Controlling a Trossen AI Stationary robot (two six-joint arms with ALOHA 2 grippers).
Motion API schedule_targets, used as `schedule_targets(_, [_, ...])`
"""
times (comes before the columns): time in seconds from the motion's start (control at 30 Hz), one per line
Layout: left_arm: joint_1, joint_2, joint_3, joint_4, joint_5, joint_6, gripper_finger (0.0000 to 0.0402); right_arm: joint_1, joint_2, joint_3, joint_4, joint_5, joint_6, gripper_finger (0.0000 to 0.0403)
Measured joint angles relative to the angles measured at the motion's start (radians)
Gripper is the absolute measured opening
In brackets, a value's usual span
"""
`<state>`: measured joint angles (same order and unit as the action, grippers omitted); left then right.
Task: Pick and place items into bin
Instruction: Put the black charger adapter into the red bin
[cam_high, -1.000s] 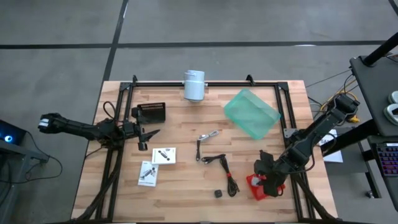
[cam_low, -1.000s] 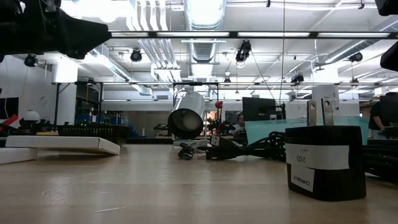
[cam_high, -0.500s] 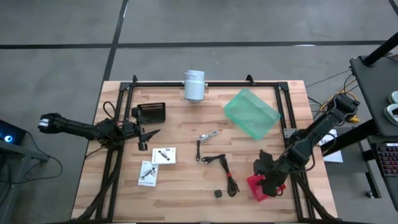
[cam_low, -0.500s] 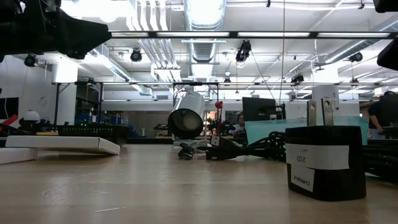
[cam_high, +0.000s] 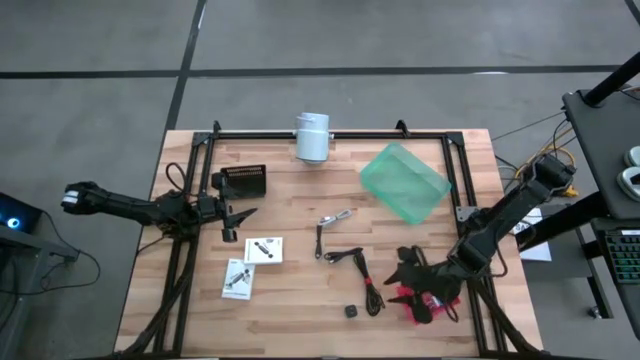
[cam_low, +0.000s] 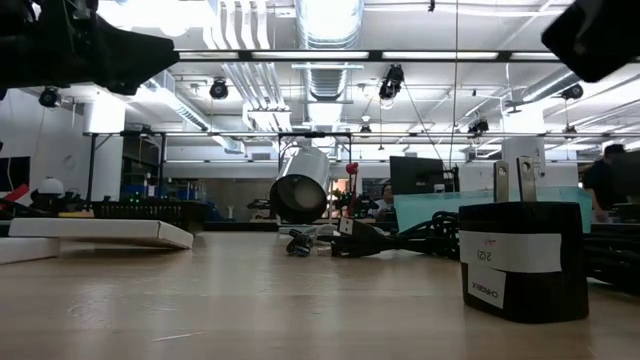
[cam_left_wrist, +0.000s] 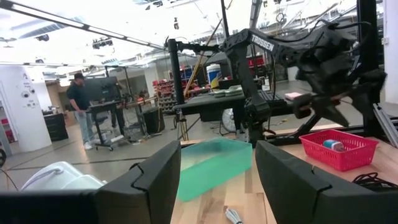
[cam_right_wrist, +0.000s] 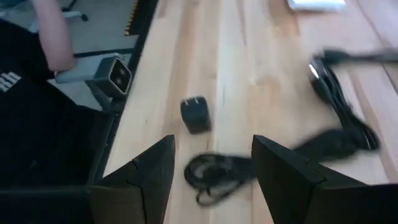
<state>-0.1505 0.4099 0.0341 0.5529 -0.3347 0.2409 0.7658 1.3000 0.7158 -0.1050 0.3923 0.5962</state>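
Thin black cords (cam_high: 361, 275) lie in the middle of the table, a tiny black cube (cam_high: 351, 311) nearer the near edge and a small white-grey cable (cam_high: 335, 218) farther back. Two white flat packets (cam_high: 263, 249) (cam_high: 237, 277) lie flat left of them. My right gripper (cam_high: 403, 270) is open and hovers just left of a red basket (cam_high: 418, 305), right of the cords. Its wrist view shows the cube (cam_right_wrist: 196, 114) and cords (cam_right_wrist: 219, 171) ahead of the open gripper (cam_right_wrist: 213, 146). My left gripper (cam_high: 236, 215) waits open near the table's left side (cam_left_wrist: 217, 158).
A green translucent bin (cam_high: 403, 182) sits far right of centre. The red basket (cam_left_wrist: 339, 146) holds a small blue item. A white cylinder (cam_high: 311, 137) stands at the far edge, a black block (cam_high: 243, 180) beside the left arm. Black frame rails run along the table's sides.
My right gripper has moved from above the red basket a little toward the table's left, toward the cords, and has turned so that its fingers point leftward. The items have stayed where they were.
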Motion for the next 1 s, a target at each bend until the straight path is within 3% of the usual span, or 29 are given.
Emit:
schedule_targets(0.17, [0.0, 0.0, 0.0, 0.0, 0.0, 0.0, 0.0192, 0.0, 0.13, 0.024, 0.103, 0.01, -0.148, 0.0199])
schedule_targets(0.3, [0.0, 0.002, 0.0, 0.0, 0.0, 0.0, 0.0192, -0.001, 0.235, 0.081, 0.107, 0.057, -0.155, 0.0199])
schedule_targets(0.6, [0.0, 0.002, 0.0, -0.001, 0.0, 0.0, 0.0192, -0.011, 0.446, 0.249, 0.056, 0.056, -0.205, 0.0203])
schedule_targets(0.87, [0.0, 0.002, 0.0, -0.001, 0.0, 0.0, 0.0192, -0.051, 0.572, 0.402, -0.124, 0.047, -0.189, 0.0266])
schedule_targets(1.0, [0.0, 0.002, 0.0, -0.001, 0.0, 0.0, 0.0192, -0.069, 0.613, 0.462, -0.178, -0.035, -0.197, 0.0295])
